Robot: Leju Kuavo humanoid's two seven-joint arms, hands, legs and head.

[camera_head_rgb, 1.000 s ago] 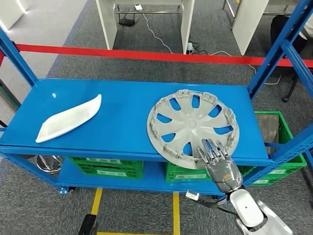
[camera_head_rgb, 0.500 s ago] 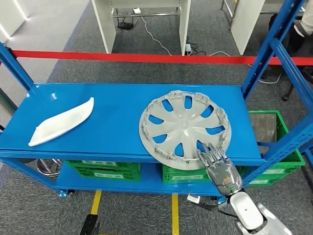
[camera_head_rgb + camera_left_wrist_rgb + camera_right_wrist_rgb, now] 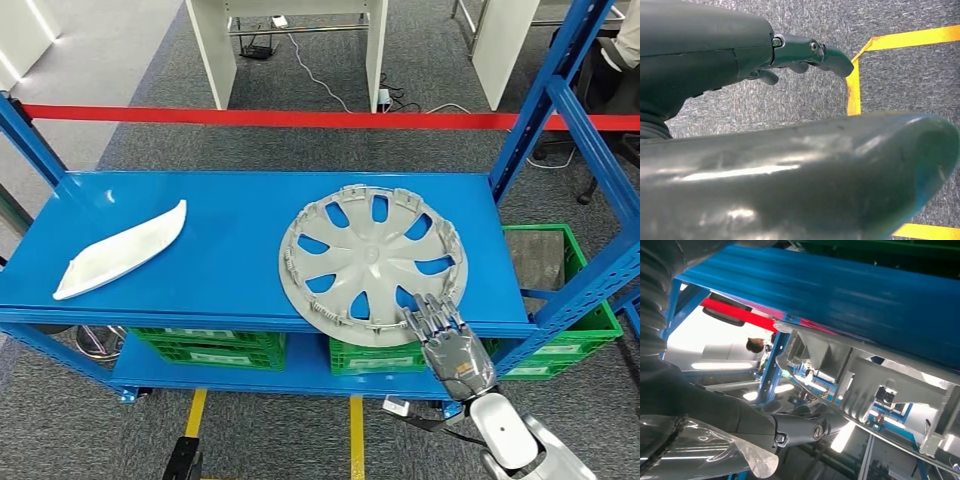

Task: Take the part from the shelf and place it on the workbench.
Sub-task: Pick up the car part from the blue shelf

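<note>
head view right hand [image 3: 451,352] on hubcap [image 3: 373,260] rim, right wrist view fingers [image 3: 810,427] above it

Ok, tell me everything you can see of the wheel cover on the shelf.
The wheel cover is a round, silver-grey disc, plastic by its look, with spokes, openings showing the blue beneath, and small clips around its rim. It lies flat, inner side up, on the right part of the blue shelf, its near edge jutting past the shelf's front. The right hand rests its fingers on that near edge.
</note>
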